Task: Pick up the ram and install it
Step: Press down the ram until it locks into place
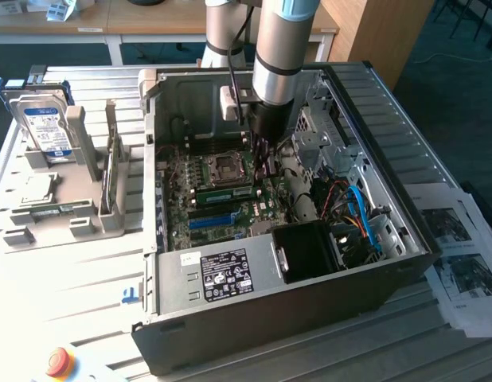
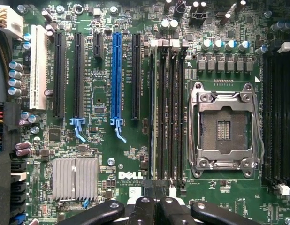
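Gripper: the gripper (image 1: 262, 165) hangs inside the open computer case (image 1: 310, 306), low over the motherboard (image 2: 131, 154). Its fingers (image 2: 140, 211) are closed together.
Grip: I cannot tell whether the tips pinch anything.
Ram: the ram (image 1: 226, 193) stands on edge among the long black memory slots (image 2: 171, 108), just below and beside the gripper. In the wrist view it is a thin line (image 2: 154, 117) running straight out from the closed tips.
Processor socket: the processor socket (image 2: 223, 129) lies open and bare, near the gripper, on the far side of the slots from the blue slot.
Blue slot: the blue slot (image 2: 118, 70) lies on the ram's other side, a little further from the gripper.
Bench: the bench (image 1: 71, 270) carries the case. A grey rack (image 1: 87, 215) with a hard drive (image 1: 45, 127) sits well apart from the gripper, outside the case.
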You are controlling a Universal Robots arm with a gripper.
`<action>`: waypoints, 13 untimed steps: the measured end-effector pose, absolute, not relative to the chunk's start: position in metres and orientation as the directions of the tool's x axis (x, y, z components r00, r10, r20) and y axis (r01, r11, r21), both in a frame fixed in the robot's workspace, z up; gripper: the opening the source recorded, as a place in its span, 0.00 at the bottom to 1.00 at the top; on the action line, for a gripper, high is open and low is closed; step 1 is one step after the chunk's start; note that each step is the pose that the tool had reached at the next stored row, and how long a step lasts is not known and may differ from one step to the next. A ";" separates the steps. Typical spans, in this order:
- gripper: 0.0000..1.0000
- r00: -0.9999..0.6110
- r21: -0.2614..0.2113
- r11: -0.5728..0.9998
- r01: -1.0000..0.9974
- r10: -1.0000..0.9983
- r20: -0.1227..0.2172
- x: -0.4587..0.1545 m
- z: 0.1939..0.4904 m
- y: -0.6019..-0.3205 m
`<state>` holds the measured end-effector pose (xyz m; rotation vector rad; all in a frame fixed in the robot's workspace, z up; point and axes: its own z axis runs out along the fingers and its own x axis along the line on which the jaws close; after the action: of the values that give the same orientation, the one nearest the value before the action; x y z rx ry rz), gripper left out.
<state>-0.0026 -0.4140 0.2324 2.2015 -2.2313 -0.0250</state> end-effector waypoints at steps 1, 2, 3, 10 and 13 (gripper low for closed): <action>0.10 -0.014 0.016 0.013 -1.000 -1.000 -0.006 -0.003 0.232 -0.414; 0.10 -0.014 0.016 0.013 -1.000 -1.000 -0.006 -0.003 0.232 -0.414; 0.10 -0.014 0.016 0.013 -1.000 -1.000 -0.006 -0.003 0.232 -0.414; 0.10 -0.014 0.016 0.013 -1.000 -1.000 -0.006 -0.003 0.232 -0.412; 0.10 -0.013 0.016 0.013 -1.000 -1.000 -0.006 -0.003 0.232 -0.412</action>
<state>-0.0026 -0.4120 0.2318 2.2017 -2.2314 -0.0249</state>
